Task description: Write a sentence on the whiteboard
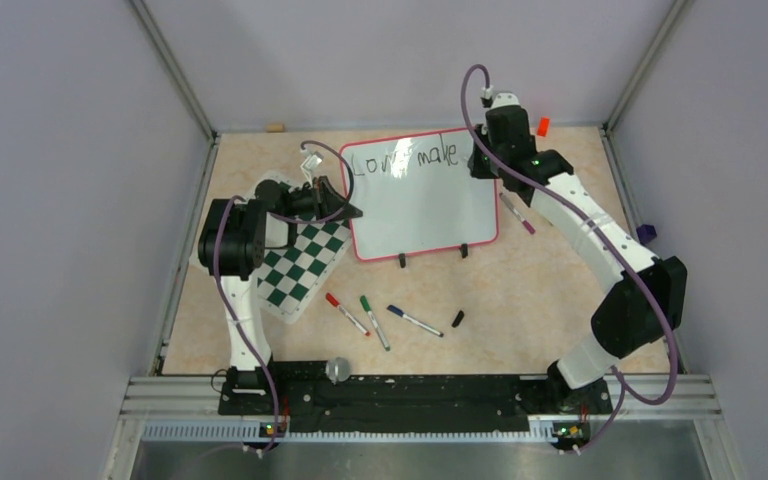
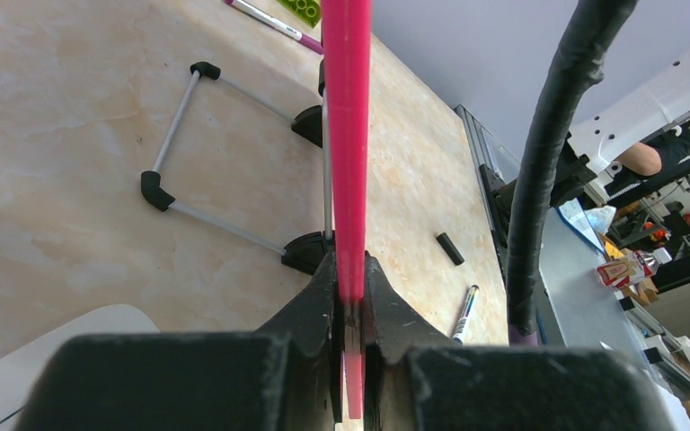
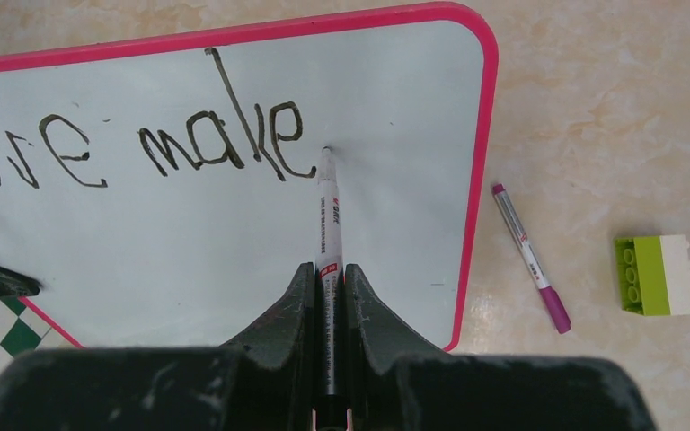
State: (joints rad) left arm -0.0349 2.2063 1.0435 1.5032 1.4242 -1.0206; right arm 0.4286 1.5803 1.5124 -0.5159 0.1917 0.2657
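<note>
My right gripper (image 3: 328, 274) clamps the marker (image 3: 327, 211), tip ahead on the whiteboard (image 3: 189, 251) right after "make"; my left gripper (image 2: 349, 269) pinches its edge. The sentence (image 3: 207, 144) likely needs "s" next.

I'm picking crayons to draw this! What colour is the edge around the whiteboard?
Whiteboard frame: pinkish red, clearest in the right wrist view.

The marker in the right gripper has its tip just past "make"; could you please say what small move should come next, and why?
Probably draw a small "s" straight after the "e": the marker in the right gripper has its tip beside "make", bare whiteboard lies before the pink frame, and the left gripper clamps the board's edge.
</note>
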